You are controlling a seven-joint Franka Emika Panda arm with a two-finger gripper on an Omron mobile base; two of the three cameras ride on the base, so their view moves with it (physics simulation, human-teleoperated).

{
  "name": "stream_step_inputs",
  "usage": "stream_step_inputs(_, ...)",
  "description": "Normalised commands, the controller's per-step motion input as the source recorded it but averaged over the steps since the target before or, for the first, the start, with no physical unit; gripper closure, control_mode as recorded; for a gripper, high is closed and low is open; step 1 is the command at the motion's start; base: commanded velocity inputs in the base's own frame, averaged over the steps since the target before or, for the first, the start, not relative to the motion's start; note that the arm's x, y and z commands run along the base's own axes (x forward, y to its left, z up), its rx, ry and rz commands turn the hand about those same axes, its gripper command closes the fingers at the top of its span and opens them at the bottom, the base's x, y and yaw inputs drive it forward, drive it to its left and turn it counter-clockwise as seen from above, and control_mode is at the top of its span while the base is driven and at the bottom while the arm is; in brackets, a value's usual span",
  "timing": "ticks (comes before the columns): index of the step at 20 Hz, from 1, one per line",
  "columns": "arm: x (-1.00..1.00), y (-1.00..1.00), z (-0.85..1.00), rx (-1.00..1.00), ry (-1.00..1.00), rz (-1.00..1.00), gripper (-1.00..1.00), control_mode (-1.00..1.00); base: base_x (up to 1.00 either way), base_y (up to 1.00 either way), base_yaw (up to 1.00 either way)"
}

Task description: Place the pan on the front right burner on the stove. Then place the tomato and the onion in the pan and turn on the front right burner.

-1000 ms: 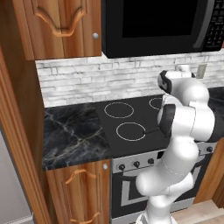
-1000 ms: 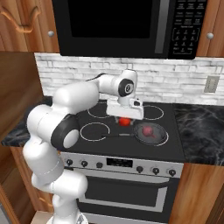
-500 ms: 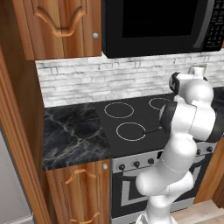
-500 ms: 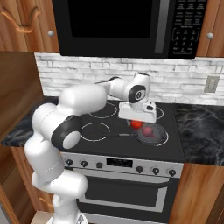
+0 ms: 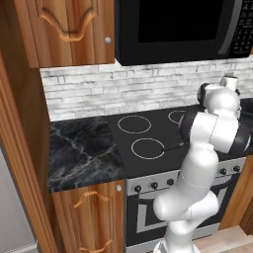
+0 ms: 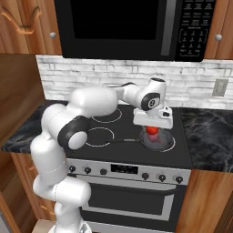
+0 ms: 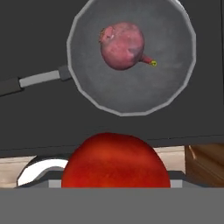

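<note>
The gripper (image 6: pixel 153 129) carries the tomato (image 7: pixel 115 160) clamped between its jaws, hanging still short of the pan (image 7: pixel 131 57) on the front right burner (image 6: pixel 172 144), so it must move farther over the pan before the drop beside the onion (image 7: pixel 122 46) resting inside

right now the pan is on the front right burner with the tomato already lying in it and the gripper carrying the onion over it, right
Swapped. In the hand view the onion already lies in the pan, and the gripper carries the tomato, still short of it. The pan does sit on the front right burner, as the right base view shows.
</note>
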Motion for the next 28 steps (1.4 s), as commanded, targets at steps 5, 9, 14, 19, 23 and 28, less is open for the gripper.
stream_step_inputs(5,0.35,-0.31,-0.19,0.00,0.00,0.00,1.00,-1.00,0.00,0.00,0.00)
stream_step_inputs(9,0.30,-0.27,-0.28,0.00,0.00,0.00,1.00,-1.00,0.00,0.00,0.00)
stream_step_inputs(14,0.29,-0.26,-0.22,0.00,0.00,0.00,1.00,-1.00,0.00,0.00,0.00)
stream_step_inputs(19,0.21,-0.14,-0.20,0.00,0.00,0.00,1.00,-1.00,0.00,0.00,0.00)
stream_step_inputs(23,0.11,-0.03,-0.25,0.01,0.00,0.00,1.00,-1.00,0.00,0.00,0.00)
stream_step_inputs(28,0.11,0.00,-0.33,0.02,0.00,0.00,1.00,-1.00,0.00,0.00,0.00)
